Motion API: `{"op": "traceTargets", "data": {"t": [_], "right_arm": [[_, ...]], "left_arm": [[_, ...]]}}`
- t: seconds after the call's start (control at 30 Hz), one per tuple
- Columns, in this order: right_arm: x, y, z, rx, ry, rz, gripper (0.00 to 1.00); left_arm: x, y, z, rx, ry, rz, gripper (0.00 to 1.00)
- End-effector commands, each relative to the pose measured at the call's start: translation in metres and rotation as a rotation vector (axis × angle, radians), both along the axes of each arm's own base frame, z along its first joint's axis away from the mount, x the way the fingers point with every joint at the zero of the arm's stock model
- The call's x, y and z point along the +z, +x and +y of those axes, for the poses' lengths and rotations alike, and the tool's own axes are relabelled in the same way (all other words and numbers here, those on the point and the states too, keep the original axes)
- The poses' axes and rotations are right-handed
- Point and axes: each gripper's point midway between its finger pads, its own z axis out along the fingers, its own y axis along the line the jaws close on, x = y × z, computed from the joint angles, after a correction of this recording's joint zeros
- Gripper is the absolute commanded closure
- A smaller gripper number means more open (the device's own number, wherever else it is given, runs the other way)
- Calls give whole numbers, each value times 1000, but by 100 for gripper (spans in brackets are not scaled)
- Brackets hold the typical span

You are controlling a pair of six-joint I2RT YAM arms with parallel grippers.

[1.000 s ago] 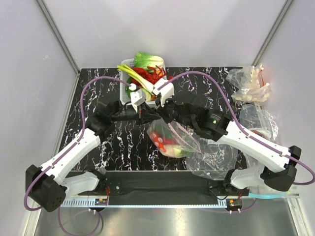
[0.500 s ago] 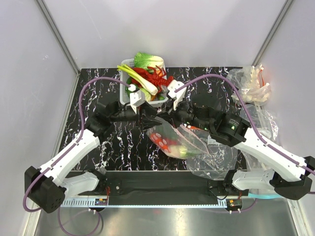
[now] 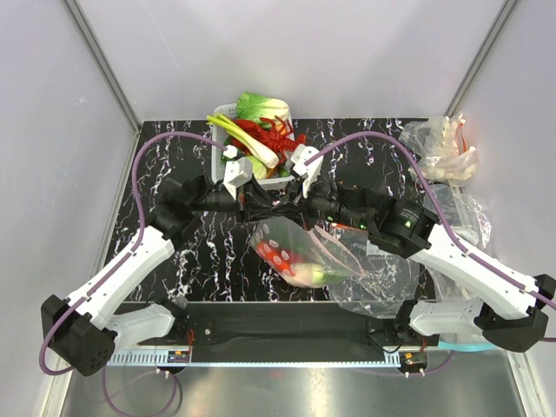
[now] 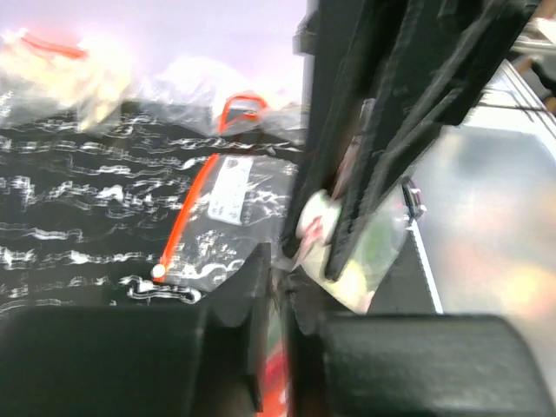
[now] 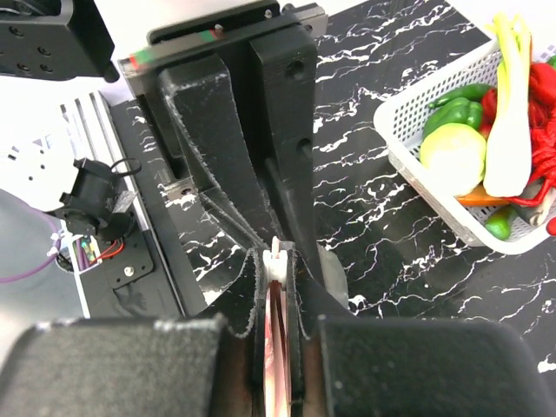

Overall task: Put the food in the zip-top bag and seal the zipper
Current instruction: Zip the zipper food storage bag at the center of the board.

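The 2 arms meet over the middle of the black, white-veined marble tabletop [image 3: 195,256], just in front of a white plastic mesh basket [image 3: 216,156]. The left gripper [image 3: 263,208] and the right gripper [image 3: 285,208] face each other tip to tip. Between them they carry the mouth of the clear plastic zip-top bag [image 3: 306,254] printed with pale dots. The bag's body spreads toward the near edge of the table, and its far corner overlaps other plain clear bags [image 3: 391,280].

In the right wrist view the right gripper's 2 fingers are pressed together on the narrow pink-red zipper [image 5: 276,343], with a small white tab [image 5: 275,252] just past their tips. The left gripper's fingers [image 5: 228,148] stand right beyond it, also drawn tight on the bag's edge. The left wrist view is blurred but shows only a thin slit between its own fingers, with red in it.

Inside the bag lie small plastic toy foods: a red piece [image 3: 276,254] and a green piece [image 3: 318,276].

The basket holds a green-white leek [image 3: 248,139], a pale green cabbage [image 3: 261,106], a red lobster [image 3: 278,135] and a green pepper [image 5: 452,111].

A crumpled clear bag of pale items [image 3: 439,152] sits at the far right corner.
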Motion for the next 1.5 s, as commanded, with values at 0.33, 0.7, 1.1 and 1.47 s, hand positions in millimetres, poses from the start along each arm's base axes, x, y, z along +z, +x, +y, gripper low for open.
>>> {"op": "traceTargets", "data": {"t": [0.33,0.7,1.1,1.47], "right_arm": [[-1,11,-7,-72,-10,4,100],[-23,15,-39,-184,-59,-5,100],[-40,3,-60,-183,-77,-7,100],[-13,-7,-31,-21,-52,-35,100]], "left_arm": [[29,12,1,79,-58,-2,100],[29,25,7,111,-87,165,100],[40,11,14,97,-100,177,100],[42,-12,4,-46,-84,153,65]]}}
